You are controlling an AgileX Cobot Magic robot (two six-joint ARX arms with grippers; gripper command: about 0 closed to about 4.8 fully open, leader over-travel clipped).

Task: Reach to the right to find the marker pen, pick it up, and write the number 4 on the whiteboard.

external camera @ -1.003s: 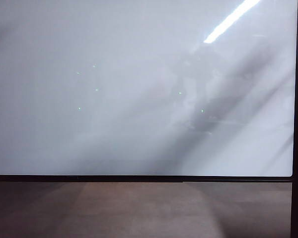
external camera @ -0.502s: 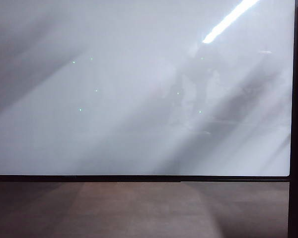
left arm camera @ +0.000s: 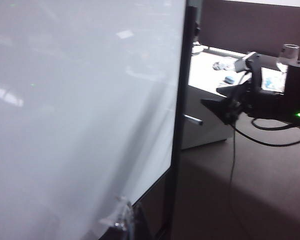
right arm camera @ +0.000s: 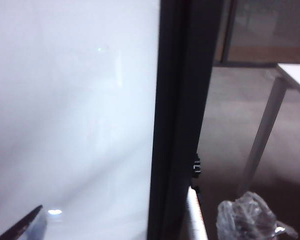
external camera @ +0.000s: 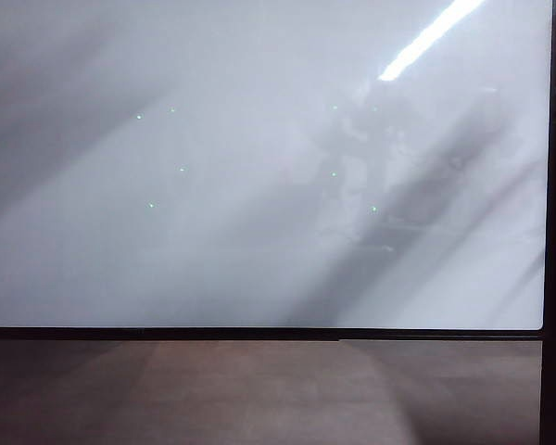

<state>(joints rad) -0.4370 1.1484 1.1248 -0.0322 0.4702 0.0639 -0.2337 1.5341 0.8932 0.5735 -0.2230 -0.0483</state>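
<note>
Shadows have slid across the whiteboard; nothing is written on it yet.
The marker pen (I think) juts from the frame's right edge. The right gripper is spread nearby; the left gripper, low by the board, I cannot tell.

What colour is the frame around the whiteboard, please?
Black; the whiteboard frame shows best in the right wrist view.
</note>
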